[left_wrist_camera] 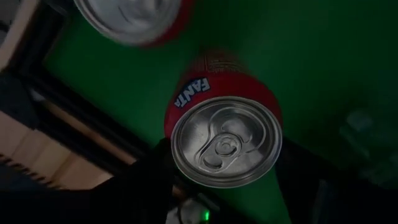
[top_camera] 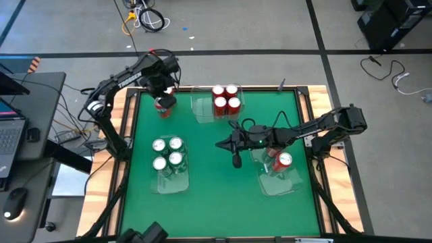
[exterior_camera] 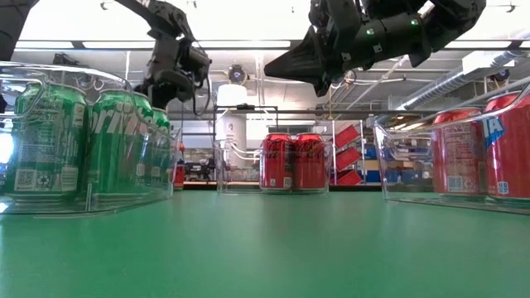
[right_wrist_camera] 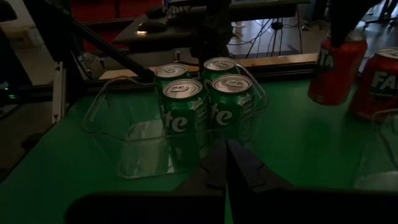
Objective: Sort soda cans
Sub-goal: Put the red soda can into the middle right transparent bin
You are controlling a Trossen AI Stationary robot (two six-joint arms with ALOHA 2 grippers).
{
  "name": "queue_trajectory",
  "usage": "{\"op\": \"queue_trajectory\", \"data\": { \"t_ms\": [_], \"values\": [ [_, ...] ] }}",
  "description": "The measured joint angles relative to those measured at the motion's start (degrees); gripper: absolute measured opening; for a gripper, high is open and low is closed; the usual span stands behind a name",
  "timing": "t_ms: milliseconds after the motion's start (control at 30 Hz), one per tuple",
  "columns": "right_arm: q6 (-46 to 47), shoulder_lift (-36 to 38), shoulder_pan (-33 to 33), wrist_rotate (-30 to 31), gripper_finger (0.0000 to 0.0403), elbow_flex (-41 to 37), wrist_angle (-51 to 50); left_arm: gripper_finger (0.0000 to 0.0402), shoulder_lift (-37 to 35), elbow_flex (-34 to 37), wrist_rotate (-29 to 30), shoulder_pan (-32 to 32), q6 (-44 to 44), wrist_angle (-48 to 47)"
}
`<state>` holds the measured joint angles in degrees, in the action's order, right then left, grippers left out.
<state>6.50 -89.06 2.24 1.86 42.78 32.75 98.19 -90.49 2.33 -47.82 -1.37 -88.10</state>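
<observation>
Now left gripper straddles a red can (grip unclear) — right gripper hovers closed.

In the left wrist view, the left gripper's dark jaws hide the lower sides of the red Fanta can, a second red can is cut off at the frame's edge, and in the high view a can in the right-hand tray sits partly behind the right arm.

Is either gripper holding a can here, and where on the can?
Left gripper straddles a red Fanta can near its top; a firm hold cannot be told. Right gripper holds nothing.
</observation>
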Motion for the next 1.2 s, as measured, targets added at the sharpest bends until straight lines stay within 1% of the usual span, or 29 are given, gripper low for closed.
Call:
{"op": "queue_trajectory", "data": {
  "t_ms": [67, 167, 300, 500, 633, 833, 933, 1200],
  "values": [
    [0.0, 0.0, 0.1, -0.2, 0.0, 0.0, 0.0, 0.023, 0.0, -1.3, 0.0, 1.1, -0.1, -2.4],
    [0.0, 0.1, 0.2, -0.2, 0.0, 0.0, 0.1, 0.023, -0.5, -3.8, 0.0, 3.0, -0.1, -1.8],
    [0.4, 1.5, 0.3, -0.2, 0.0, 0.0, -0.2, 0.023, -0.7, -8.9, -0.6, 5.9, 0.1, -2.1],
    [0.4, 7.3, 0.4, 0.2, 0.0, 0.0, -4.8, 0.023, -0.8, -17.5, -0.9, 12.2, 0.8, -2.0],
    [0.4, 12.4, 1.0, 4.0, 0.0, 0.0, -9.9, 0.023, -0.9, -21.5, -1.0, 17.9, 1.6, -1.9],
    [0.1, 19.9, 2.6, 10.2, 0.0, 0.0, -19.7, 0.023, -0.6, -22.4, -1.0, 28.7, 3.6, -1.3],
    [0.6, 21.9, 3.6, 13.0, 0.0, 0.0, -22.1, 0.023, 0.9, -22.4, -0.9, 33.9, 4.9, -0.7],
    [1.3, 22.7, 4.9, 13.7, 0.0, 0.0, -26.9, 0.0233, 8.5, -22.4, -0.5, 45.5, 6.1, 2.1]
  ]
}}
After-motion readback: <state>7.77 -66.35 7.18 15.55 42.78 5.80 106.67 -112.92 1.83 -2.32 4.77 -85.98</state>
